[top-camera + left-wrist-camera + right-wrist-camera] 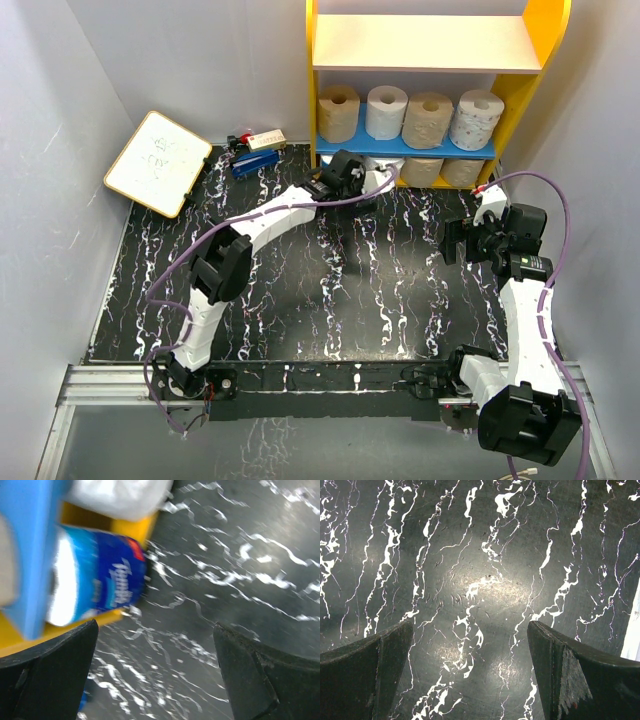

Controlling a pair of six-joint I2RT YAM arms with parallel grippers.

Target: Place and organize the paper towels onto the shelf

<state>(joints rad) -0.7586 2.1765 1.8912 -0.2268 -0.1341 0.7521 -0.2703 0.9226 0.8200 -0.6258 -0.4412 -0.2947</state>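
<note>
The shelf [530, 90] stands at the back with a yellow frame. Its blue lower board [400, 147] carries several paper towels: tan [338, 112], white [386, 112], tan [428, 118], white [476, 118]. Under it, at table level, lie two tan rolls [422, 172] [462, 172] and a blue-wrapped roll [100, 585], mostly hidden in the top view. My left gripper [378, 182] is open and empty just in front of the blue-wrapped roll, which lies beyond its fingertips [155, 645]. My right gripper [447, 240] is open and empty over the bare table [470, 650].
A white writing board [158, 162] with a wooden frame lies at the back left. A blue stapler [256, 162] and a small box [262, 138] sit left of the shelf. Grey walls close in both sides. The shelf's peach upper board [425, 42] holds nothing.
</note>
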